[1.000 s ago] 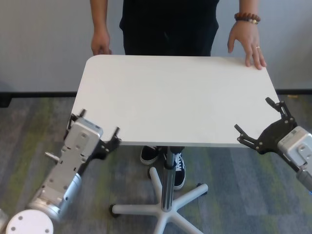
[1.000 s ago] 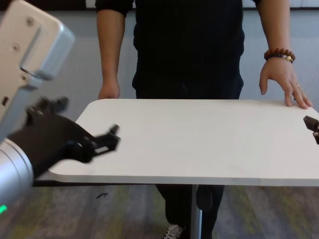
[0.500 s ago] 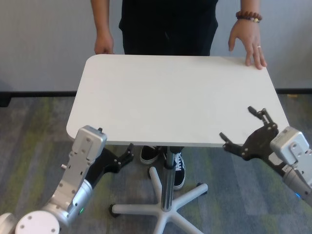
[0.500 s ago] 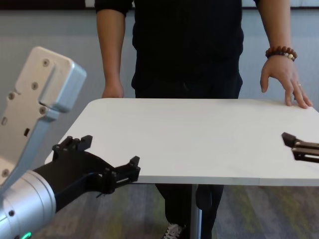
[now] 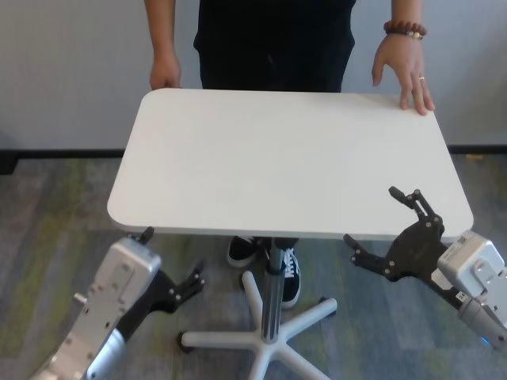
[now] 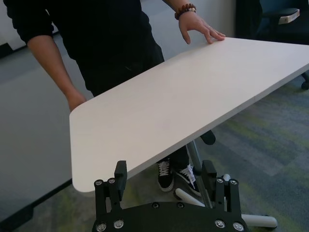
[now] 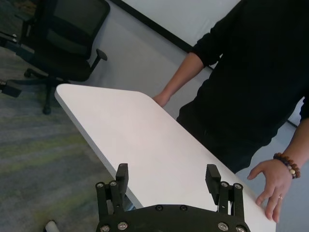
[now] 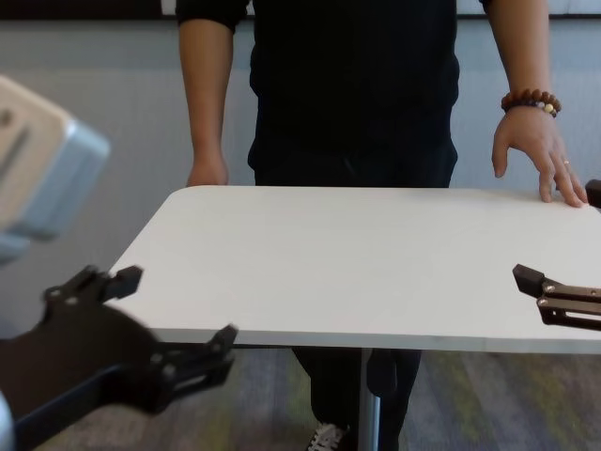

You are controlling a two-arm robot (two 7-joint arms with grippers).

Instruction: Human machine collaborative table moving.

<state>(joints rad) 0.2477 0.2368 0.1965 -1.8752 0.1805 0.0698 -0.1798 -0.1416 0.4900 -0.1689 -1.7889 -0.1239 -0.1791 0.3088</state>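
Standing between robot and human [image 5: 273, 39], the bench [image 5: 285, 162] is a white slab on a grey pedestal [image 5: 273, 297] with a star base. Judgement: stiff top, smooth and probably slippery; thin edge suits a pinch; single leg may let it tip if sides are loaded unevenly. Best hold: near edge close to each corner. Human's right hand [image 5: 165, 75] sits at the far edge, left hand [image 5: 404, 71] flat on the far corner. Left pincer [image 5: 168, 265] spread, below the near left corner, not touching. Right pincer [image 5: 384, 229] spread, by the near right corner, holding nothing.
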